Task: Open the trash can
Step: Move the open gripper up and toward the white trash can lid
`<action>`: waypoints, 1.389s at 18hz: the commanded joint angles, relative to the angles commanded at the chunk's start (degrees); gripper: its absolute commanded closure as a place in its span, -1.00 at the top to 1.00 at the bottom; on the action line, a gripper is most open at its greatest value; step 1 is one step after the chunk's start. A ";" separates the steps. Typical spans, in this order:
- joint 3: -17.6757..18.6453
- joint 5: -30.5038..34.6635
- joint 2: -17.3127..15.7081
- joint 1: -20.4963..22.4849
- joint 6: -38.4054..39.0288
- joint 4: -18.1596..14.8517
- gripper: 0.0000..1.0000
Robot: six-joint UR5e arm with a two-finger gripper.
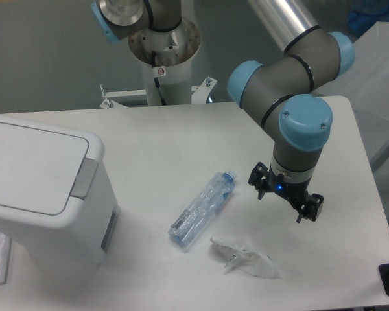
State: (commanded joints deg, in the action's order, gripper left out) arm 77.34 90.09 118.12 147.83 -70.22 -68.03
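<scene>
At the table's (155, 136) left edge, the trash can (42, 184), lid shut; likely light, stiff, slick plastic, best worked by pressing the grey tab (85, 178) at the lid's right rim; mid-table, a clear bottle (202, 208) lying flat, crumpled wrapper (243, 256) just in front; near the right edge, gripper (285, 201) hovering, jaws spread, holding nothing; path leftward over the bottle.

The trash can (39, 194) looks like smooth white plastic. The bottle (202, 208) is clear, shiny plastic. The table (181, 136) looks matt.
</scene>
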 joint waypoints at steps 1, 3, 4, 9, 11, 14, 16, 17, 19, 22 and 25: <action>0.00 0.09 0.00 0.00 0.00 0.00 1.00; 0.18 -0.17 0.00 -0.09 0.00 0.00 1.00; 0.26 -0.26 -0.26 -0.09 -0.09 0.00 1.00; 3.50 -0.70 -0.35 -0.88 0.09 4.20 1.00; 5.09 -1.40 -0.61 -0.79 2.53 7.89 1.00; 4.75 -5.78 -1.75 -0.97 9.98 8.44 1.00; 4.49 -9.21 -2.90 -0.97 15.46 8.35 1.00; 4.31 -10.53 -3.68 -0.97 15.47 8.44 1.00; 4.57 -16.75 -4.66 -0.70 15.82 8.44 1.00; 4.48 -21.78 -7.72 -0.70 17.13 7.74 1.00; 4.31 -28.36 -9.57 -0.88 22.13 7.03 1.00</action>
State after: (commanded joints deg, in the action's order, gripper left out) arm 81.65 61.72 108.55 146.95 -48.09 -60.99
